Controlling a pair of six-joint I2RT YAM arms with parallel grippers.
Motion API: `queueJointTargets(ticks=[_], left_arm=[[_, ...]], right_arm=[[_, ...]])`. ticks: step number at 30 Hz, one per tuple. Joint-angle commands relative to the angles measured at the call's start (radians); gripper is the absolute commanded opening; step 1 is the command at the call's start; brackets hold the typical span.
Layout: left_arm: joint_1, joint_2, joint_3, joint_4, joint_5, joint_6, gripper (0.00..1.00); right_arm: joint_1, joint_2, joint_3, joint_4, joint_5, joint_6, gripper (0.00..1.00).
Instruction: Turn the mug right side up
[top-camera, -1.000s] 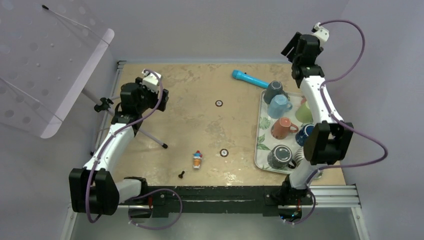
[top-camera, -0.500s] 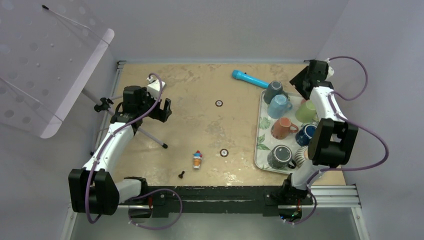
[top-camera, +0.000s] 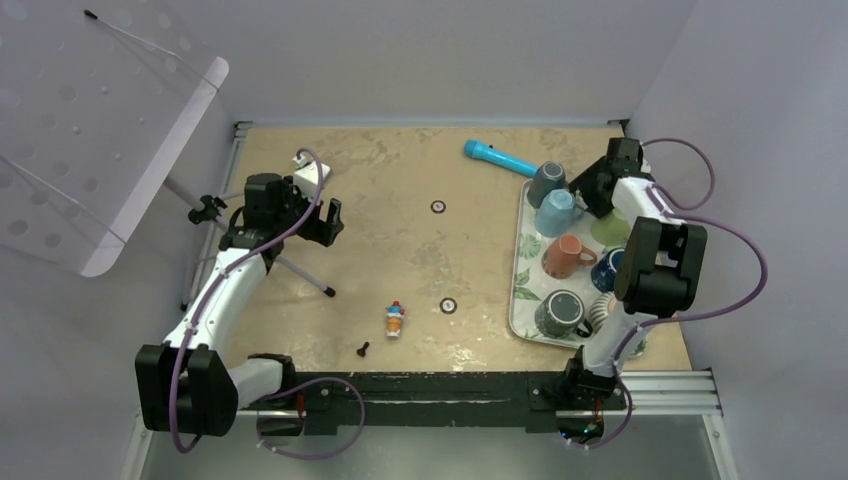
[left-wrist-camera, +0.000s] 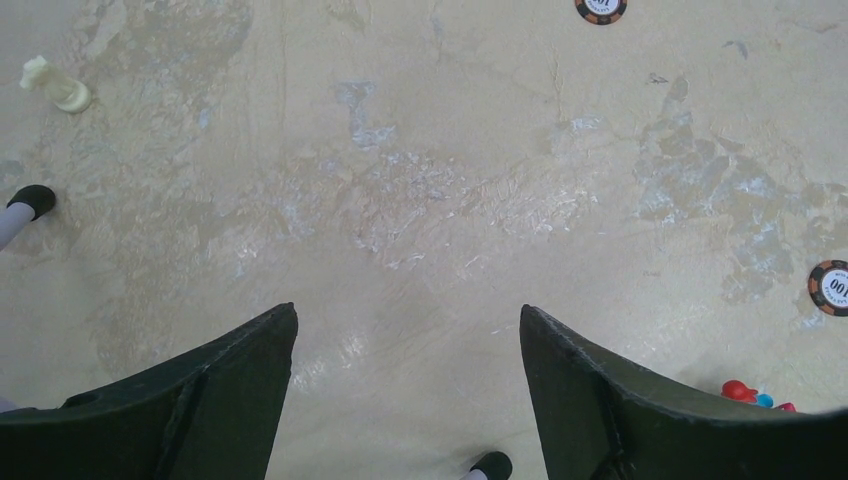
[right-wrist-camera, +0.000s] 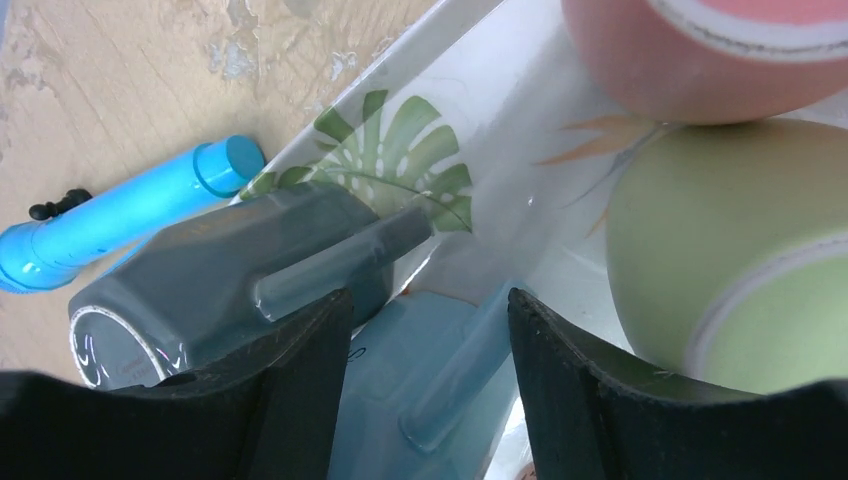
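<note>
From above, my left fingers (top-camera: 326, 220) hung open over the left part of the bench (top-camera: 400, 170), holding nothing. My right fingers (top-camera: 590, 186) were at the far end of the leaf-patterned tray (top-camera: 526, 272) on the bench's right side. They were just beside the grey mug (top-camera: 547, 182) and the light blue mug (top-camera: 557, 211), which sat close together in the tray's far corner. A blue torch (top-camera: 498, 157) lay on the bench just beyond that corner.

From my left wrist, my left fingers (left-wrist-camera: 407, 315) stood wide apart above the bench, with nothing between them. A poker chip (left-wrist-camera: 830, 288) lay off to the right and a white chess piece (left-wrist-camera: 55, 88) at the far left.

From my right wrist, my right fingers (right-wrist-camera: 428, 300) were apart and gripped nothing. Below the gap sat the light blue mug (right-wrist-camera: 400, 370), its handle facing me. The grey mug (right-wrist-camera: 220, 270) stood mouth down to the left, at the tray's edge. Whether either finger touched a mug I could not tell. A green mug (right-wrist-camera: 720, 270) sat to the right, a pink mug (right-wrist-camera: 700, 50) beyond it, and the torch (right-wrist-camera: 110, 225) outside the tray.
</note>
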Motion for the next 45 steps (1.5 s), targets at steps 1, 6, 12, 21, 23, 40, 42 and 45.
queueJointTargets(ticks=[1, 6, 12, 21, 23, 40, 42, 45], left_arm=[[0.004, -0.014, -0.006, 0.029, 0.022, 0.008, 0.85], [0.005, -0.016, -0.004, 0.023, 0.022, 0.012, 0.85], [0.005, -0.011, -0.005, 0.036, 0.005, 0.008, 0.85], [0.005, -0.011, -0.012, 0.033, 0.007, 0.019, 0.84], [0.005, -0.013, -0.009, 0.028, 0.012, 0.02, 0.84], [0.005, -0.008, -0.015, 0.023, 0.028, 0.026, 0.84], [0.005, -0.008, -0.015, 0.023, 0.027, 0.026, 0.84], [0.006, -0.01, -0.014, 0.021, 0.025, 0.028, 0.84]], right_arm=[[0.003, -0.043, -0.018, 0.033, -0.014, 0.005, 0.61], [0.009, -0.083, -0.067, 0.046, -0.019, -0.011, 0.6], [0.025, -0.053, -0.065, 0.042, -0.058, -0.015, 0.59], [0.058, -0.154, -0.087, 0.006, -0.016, -0.058, 0.84], [0.059, -0.19, -0.115, 0.012, -0.018, -0.052, 0.86], [0.059, -0.169, -0.217, 0.139, -0.115, 0.167, 0.79], [0.058, -0.139, -0.205, 0.147, -0.138, 0.173, 0.78], [0.056, -0.093, -0.195, 0.159, -0.139, 0.191, 0.76]])
